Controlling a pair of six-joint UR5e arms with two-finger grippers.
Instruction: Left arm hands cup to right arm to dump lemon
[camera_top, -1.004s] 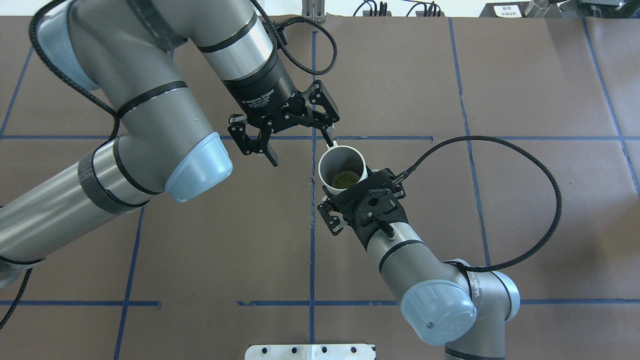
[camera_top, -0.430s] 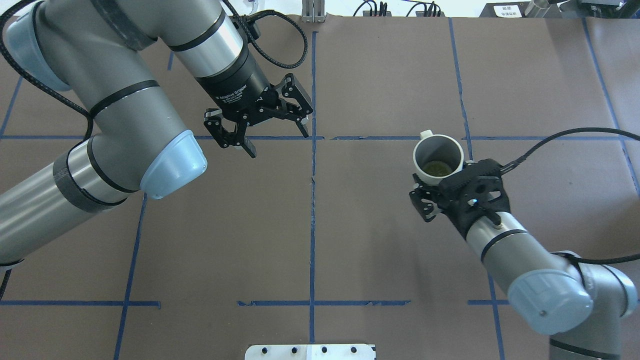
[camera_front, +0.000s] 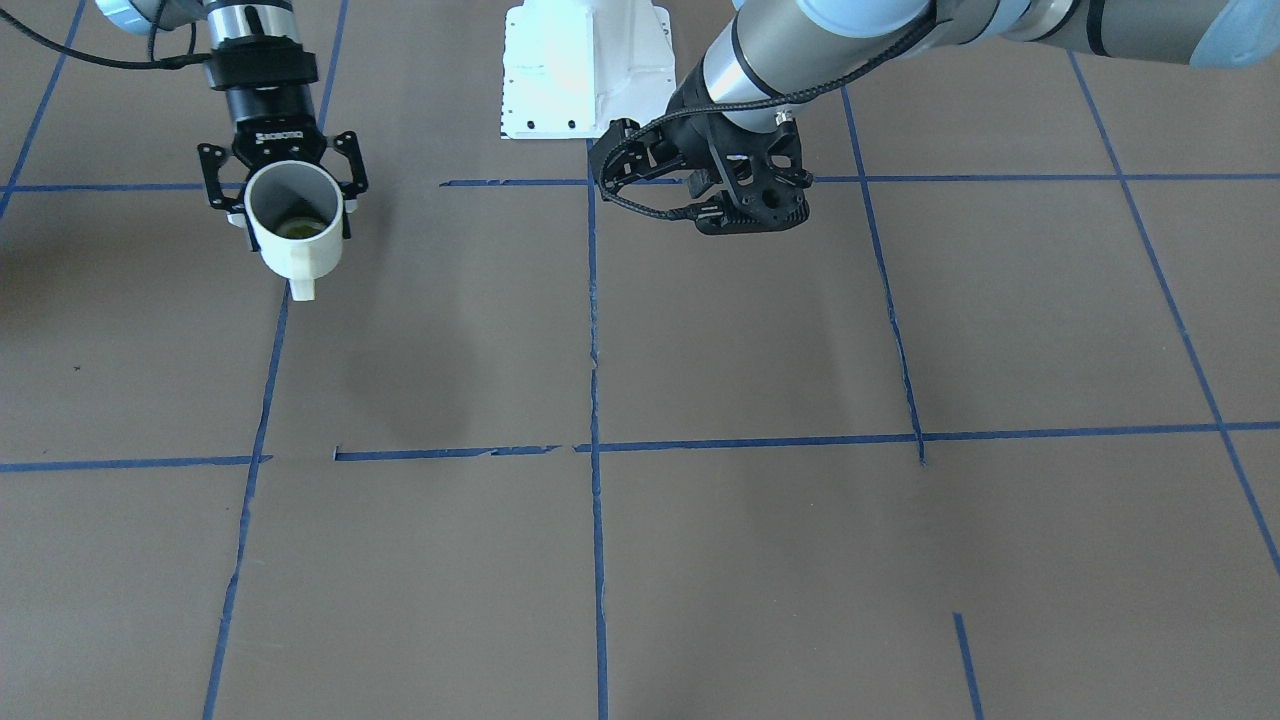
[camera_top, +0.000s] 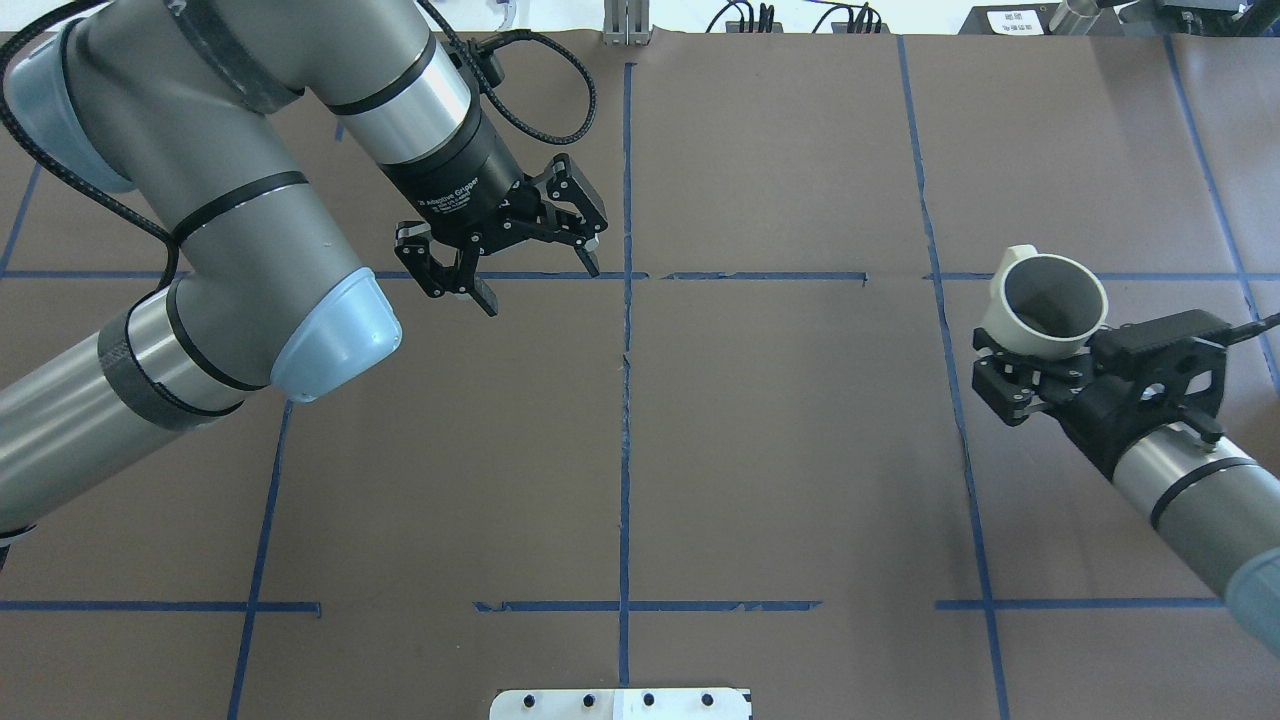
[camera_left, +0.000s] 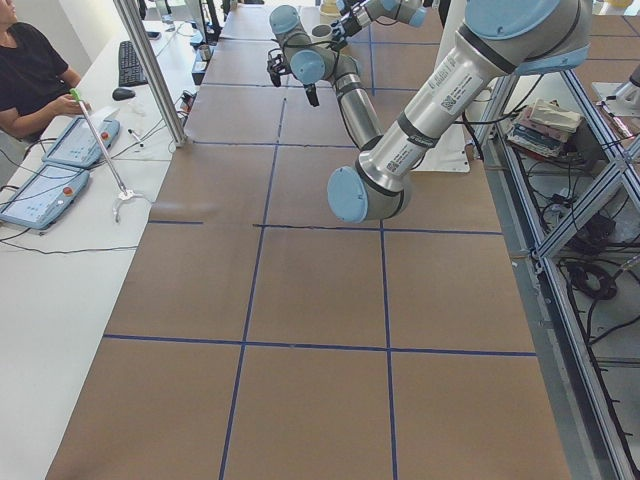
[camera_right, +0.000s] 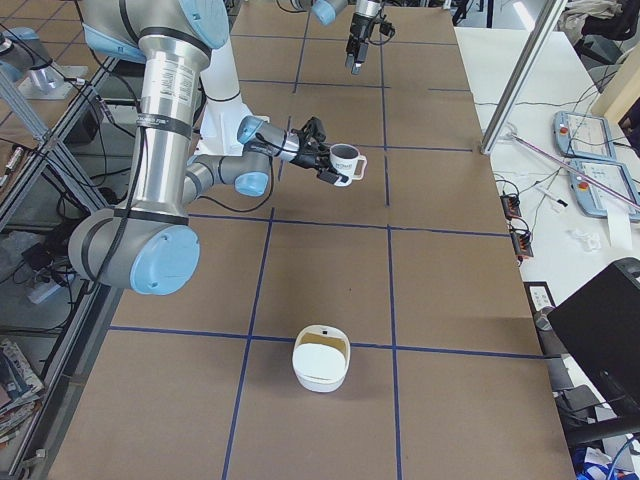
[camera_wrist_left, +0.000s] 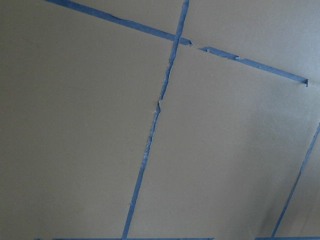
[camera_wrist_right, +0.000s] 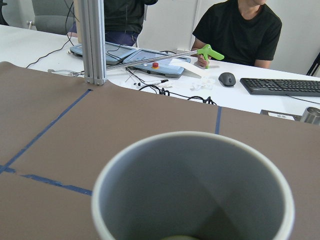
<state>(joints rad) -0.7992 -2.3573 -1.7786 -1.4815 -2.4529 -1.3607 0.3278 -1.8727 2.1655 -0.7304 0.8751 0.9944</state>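
Right tool (camera_top: 1040, 352) is clamped on the white cup (camera_top: 1003, 318) from the robot side, holding it off the desk (camera_top: 780, 450) over the right part, mouth roughly up, handle on the far side from the base. Lemon (camera_front: 298, 228) sits in the bottom of the cup. Left tool (camera_top: 543, 289) is spread wide, gripping nothing, hanging over the blue tape line (camera_top: 760, 276) left of centre, well apart from the cup.
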